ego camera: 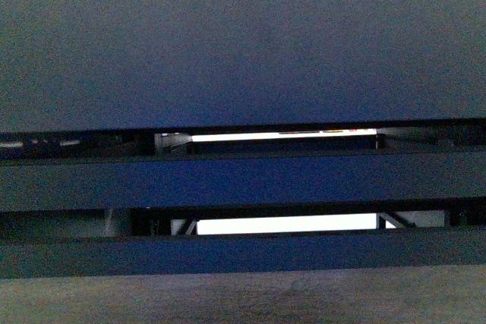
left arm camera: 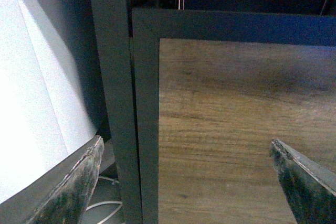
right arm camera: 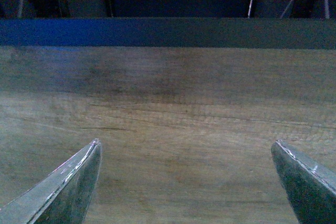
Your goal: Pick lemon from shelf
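Shelf (ego camera: 243, 184) right up close, its wood panel (right arm camera: 173, 98) ahead. Left gripper (left arm camera: 186, 150) and right gripper (right arm camera: 186, 148) both spread wide, empty.

Black metal shelf (ego camera: 243, 180) with brown wood-look lower panel (right arm camera: 168, 108).

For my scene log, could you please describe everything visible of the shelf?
The shelf fills the front view at very close range: dark, metal-looking horizontal bars stacked one above another, with narrow gaps showing bright light behind. Below them lies a brown wood-look panel framed by dark bars; the left wrist view shows its corner, a dark upright beside it with a white surface beyond. No fruit shows on it in any view, and nothing is seen touching it.
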`<state>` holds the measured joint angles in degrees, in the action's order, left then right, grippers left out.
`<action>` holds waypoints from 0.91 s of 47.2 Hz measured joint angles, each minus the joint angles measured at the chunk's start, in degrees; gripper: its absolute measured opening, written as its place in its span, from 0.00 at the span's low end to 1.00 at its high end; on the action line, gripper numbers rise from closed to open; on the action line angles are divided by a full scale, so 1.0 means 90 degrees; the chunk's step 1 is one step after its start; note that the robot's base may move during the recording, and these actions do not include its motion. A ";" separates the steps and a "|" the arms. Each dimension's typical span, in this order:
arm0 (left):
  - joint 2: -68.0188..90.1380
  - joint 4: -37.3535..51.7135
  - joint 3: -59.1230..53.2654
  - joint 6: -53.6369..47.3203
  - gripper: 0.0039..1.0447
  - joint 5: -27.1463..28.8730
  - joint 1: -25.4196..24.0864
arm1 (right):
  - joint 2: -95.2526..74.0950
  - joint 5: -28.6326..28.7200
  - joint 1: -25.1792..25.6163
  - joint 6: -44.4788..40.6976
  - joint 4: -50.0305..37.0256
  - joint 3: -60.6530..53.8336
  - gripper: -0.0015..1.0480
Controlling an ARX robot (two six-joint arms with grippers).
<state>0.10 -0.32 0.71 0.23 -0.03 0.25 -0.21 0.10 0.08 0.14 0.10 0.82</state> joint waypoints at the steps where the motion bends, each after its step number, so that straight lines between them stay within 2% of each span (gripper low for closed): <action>1: -0.0002 0.0000 0.0000 0.0002 0.93 0.0002 0.0000 | 0.0002 -0.0002 0.0000 0.0002 0.0000 0.0000 0.93; 43: 0.0000 0.0000 0.0000 0.0002 0.93 0.0005 0.0000 | 0.0002 -0.0005 0.0000 0.0000 0.0000 0.0000 0.93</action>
<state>0.10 -0.32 0.71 0.25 0.01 0.25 -0.19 0.05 0.08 0.14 0.10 0.82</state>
